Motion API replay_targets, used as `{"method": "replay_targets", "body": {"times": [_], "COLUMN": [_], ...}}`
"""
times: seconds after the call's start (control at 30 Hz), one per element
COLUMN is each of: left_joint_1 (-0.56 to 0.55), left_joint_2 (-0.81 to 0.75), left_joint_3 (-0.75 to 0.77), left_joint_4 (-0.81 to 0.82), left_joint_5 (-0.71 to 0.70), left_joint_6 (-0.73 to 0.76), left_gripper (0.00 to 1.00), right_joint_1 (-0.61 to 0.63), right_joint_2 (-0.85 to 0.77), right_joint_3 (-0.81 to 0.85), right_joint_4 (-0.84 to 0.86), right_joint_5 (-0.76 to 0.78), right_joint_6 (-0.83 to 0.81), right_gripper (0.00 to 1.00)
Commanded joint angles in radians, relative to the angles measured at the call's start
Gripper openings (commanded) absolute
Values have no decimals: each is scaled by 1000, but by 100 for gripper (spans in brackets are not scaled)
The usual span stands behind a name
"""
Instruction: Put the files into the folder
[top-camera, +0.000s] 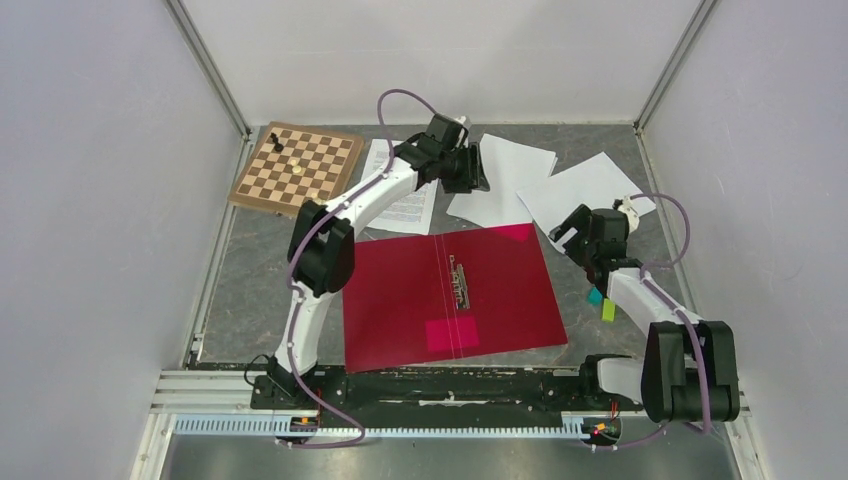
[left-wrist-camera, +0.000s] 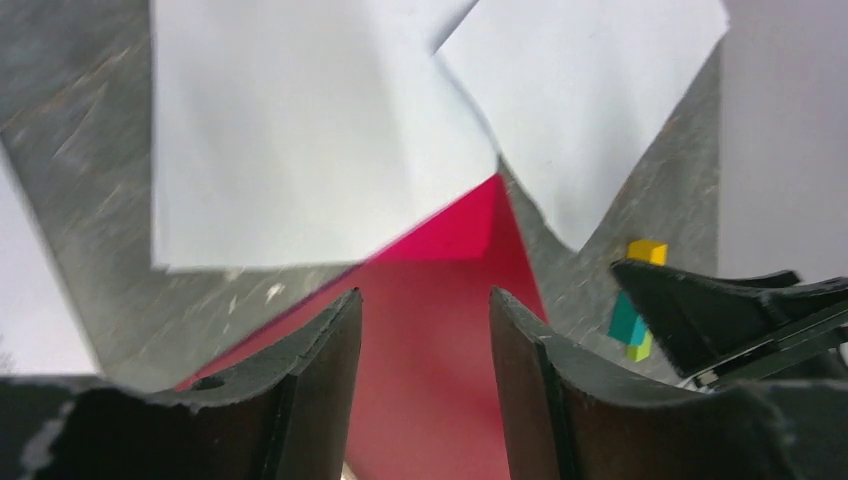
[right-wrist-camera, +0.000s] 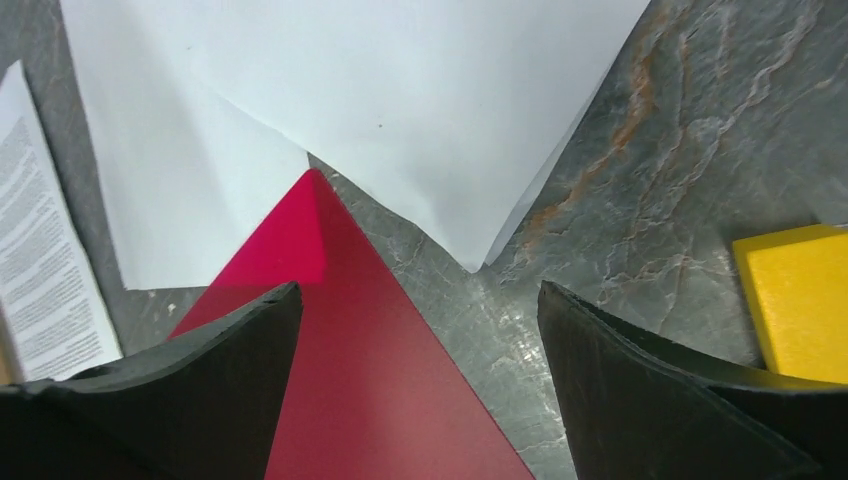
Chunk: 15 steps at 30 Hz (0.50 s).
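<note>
Grey table (top-camera: 262, 262), files (top-camera: 503, 178) beside open folder (top-camera: 400, 300)

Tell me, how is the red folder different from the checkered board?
The folder is red; the chessboard has brown and white squares. The folder lies open showing a metal clip; the chessboard carries small pieces. The folder looks bigger than the chessboard. Both lie flat on the table.
</note>
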Motion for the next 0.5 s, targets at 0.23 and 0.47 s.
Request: {"method": "replay_targets", "body": {"times": [0.23, 0.47], "left_joint_1": [-23, -63], "left_joint_2": [246, 354], "left_joint_3": [251, 279], "left_joint_4": [267, 610], "left_joint_5": [158, 178], "left_joint_6": [-61, -193], "left_gripper": [57, 57], "right_joint_1": [-58, -58], "right_joint_2": [6, 57], "right_joint_3": [-155, -160], "right_joint_4": [212, 239], "right_joint_5": [-123, -106], "right_joint_6": [228, 260], "right_gripper": [86, 83]}}
